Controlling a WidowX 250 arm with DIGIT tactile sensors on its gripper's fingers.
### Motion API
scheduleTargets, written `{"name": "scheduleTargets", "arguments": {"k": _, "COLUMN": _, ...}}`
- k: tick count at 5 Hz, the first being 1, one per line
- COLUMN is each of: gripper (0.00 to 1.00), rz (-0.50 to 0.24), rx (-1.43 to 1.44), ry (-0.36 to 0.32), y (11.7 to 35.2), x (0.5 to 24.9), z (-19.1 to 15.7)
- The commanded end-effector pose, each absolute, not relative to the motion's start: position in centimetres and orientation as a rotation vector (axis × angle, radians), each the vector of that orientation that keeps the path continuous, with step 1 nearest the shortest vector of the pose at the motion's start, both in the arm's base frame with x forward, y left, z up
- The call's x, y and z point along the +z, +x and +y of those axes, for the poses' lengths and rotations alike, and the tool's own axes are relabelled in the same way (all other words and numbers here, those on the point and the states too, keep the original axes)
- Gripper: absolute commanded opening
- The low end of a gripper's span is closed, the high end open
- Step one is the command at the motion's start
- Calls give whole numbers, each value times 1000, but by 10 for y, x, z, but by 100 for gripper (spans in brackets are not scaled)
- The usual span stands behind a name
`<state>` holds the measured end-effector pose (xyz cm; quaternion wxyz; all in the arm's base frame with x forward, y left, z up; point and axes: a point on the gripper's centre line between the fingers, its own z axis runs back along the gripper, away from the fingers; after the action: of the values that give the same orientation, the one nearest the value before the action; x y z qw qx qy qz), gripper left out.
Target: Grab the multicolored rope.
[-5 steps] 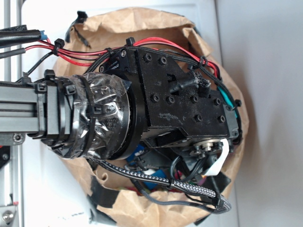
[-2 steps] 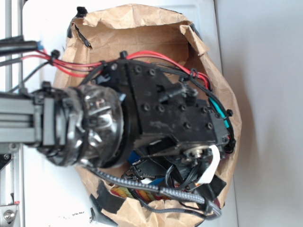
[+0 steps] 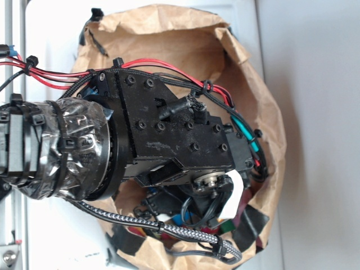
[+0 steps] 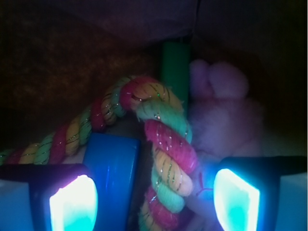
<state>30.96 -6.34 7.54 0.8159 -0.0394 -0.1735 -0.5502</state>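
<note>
Claw point(image 4: 154, 195) spread apart inside the paper bag point(image 3: 169, 34), astride the multicolored rope point(image 4: 166, 159).
From the left, the rope climbs past a blue block point(image 4: 113, 168), arches, then drops between the glowing fingers point(image 4: 72, 202); a pale plush toy point(image 4: 226, 115) sits right. Since a second ago the arm has swung lower-left in the exterior view.

White table point(image 3: 315, 112) carries crumpled brown paper bag point(image 3: 169, 34), black tape patches.
</note>
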Motion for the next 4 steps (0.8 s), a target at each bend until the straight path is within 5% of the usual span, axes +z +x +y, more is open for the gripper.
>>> {"name": "scheduleTargets", "arguments": {"k": 1, "gripper": 100, "rz": -423, "rx": -1200, "ry": -57, "y": 307, "x": 95, "z": -73}}
{"name": "scheduleTargets", "arguments": {"k": 4, "gripper": 100, "rz": -414, "rx": -1246, "ry": -39, "y": 314, "x": 79, "z": -87}}
